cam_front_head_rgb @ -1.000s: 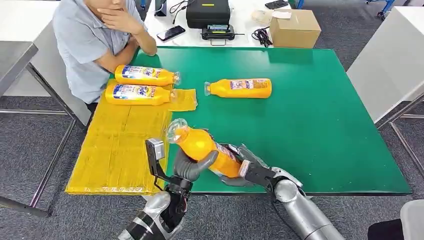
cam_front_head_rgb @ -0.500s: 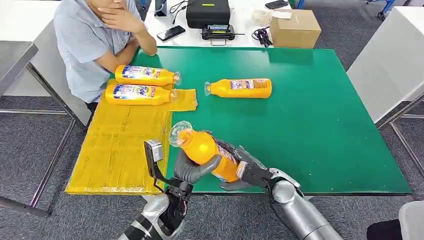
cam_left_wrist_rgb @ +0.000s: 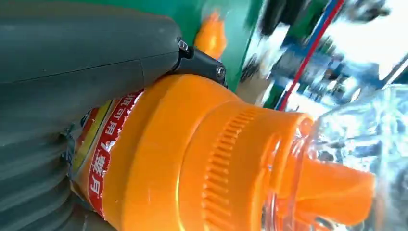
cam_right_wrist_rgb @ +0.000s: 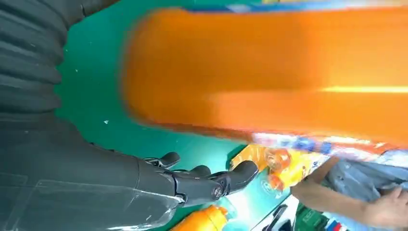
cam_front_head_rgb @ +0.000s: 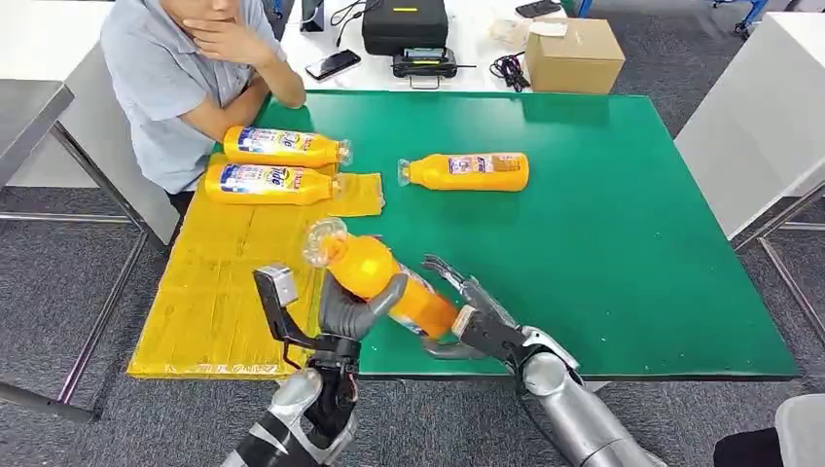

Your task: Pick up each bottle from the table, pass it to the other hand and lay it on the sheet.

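Note:
An orange bottle (cam_front_head_rgb: 375, 277) with a clear cap is held tilted above the table's near edge, cap pointing toward the yellow sheet (cam_front_head_rgb: 233, 282). My left hand (cam_front_head_rgb: 348, 309) grips its middle; in the left wrist view the thumb (cam_left_wrist_rgb: 72, 53) lies across the bottle's shoulder (cam_left_wrist_rgb: 192, 159). My right hand (cam_front_head_rgb: 474, 316) is just behind the bottle's base with fingers spread. In the right wrist view its fingers (cam_right_wrist_rgb: 211, 183) stand apart from the blurred bottle (cam_right_wrist_rgb: 269, 72). Two bottles (cam_front_head_rgb: 282, 146) (cam_front_head_rgb: 268, 183) lie on the sheet. Another bottle (cam_front_head_rgb: 467, 171) lies on the green table (cam_front_head_rgb: 603, 243).
A person (cam_front_head_rgb: 185, 78) sits at the table's far left corner, elbow resting by the sheet. Behind the green table are a cardboard box (cam_front_head_rgb: 572, 53), a black case (cam_front_head_rgb: 404, 24) and a phone (cam_front_head_rgb: 333, 64). Grey tables flank both sides.
My left hand has carried the bottle leftward toward the sheet. My right hand's fingers have come off the bottle and spread open.

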